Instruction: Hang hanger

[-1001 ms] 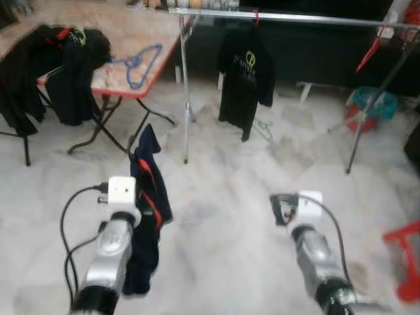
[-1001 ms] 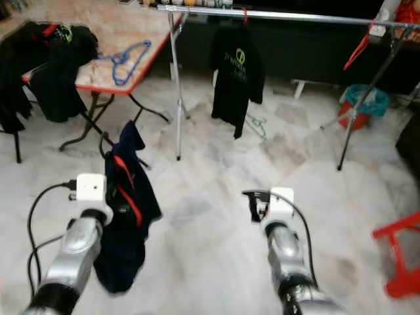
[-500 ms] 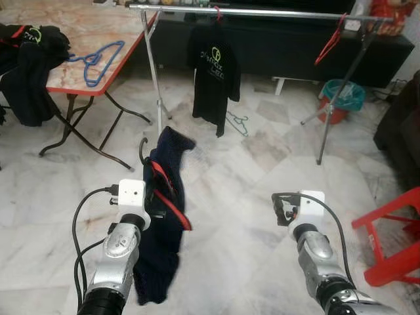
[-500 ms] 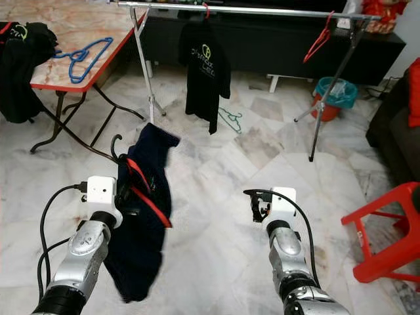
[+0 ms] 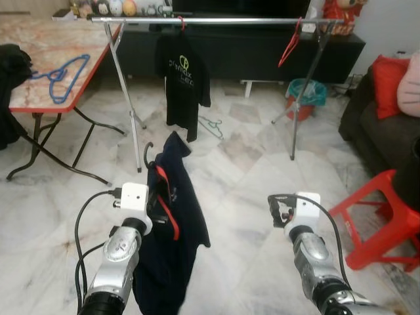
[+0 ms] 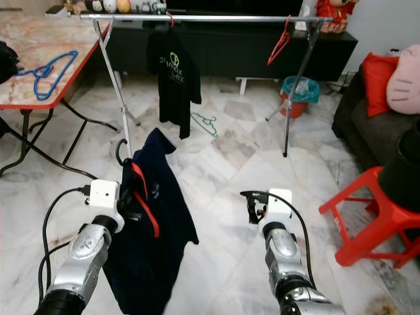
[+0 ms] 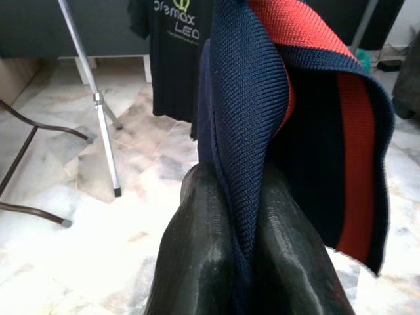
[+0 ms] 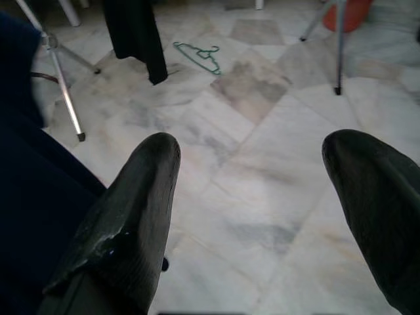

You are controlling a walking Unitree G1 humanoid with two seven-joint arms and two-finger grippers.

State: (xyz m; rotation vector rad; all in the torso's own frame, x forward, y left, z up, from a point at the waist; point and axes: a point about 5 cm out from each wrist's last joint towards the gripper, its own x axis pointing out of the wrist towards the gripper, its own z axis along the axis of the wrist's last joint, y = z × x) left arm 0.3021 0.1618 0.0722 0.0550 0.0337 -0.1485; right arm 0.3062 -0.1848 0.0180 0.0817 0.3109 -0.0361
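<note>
While the clothes rail [image 5: 216,21] stands well ahead across the marble floor [image 5: 243,190], the left gripper [image 7: 239,262] is clamped on a navy shirt [image 5: 172,216] with red trim, draped on a hanger whose dark hook [image 5: 146,152] pokes up beside the collar. The right gripper [image 8: 262,190] hangs empty, fingers spread. A clean hang likely calls for lifting the hook above the bar between the black T-shirt [image 5: 180,79] and the red hanger [image 5: 289,49] before lowering.
</note>
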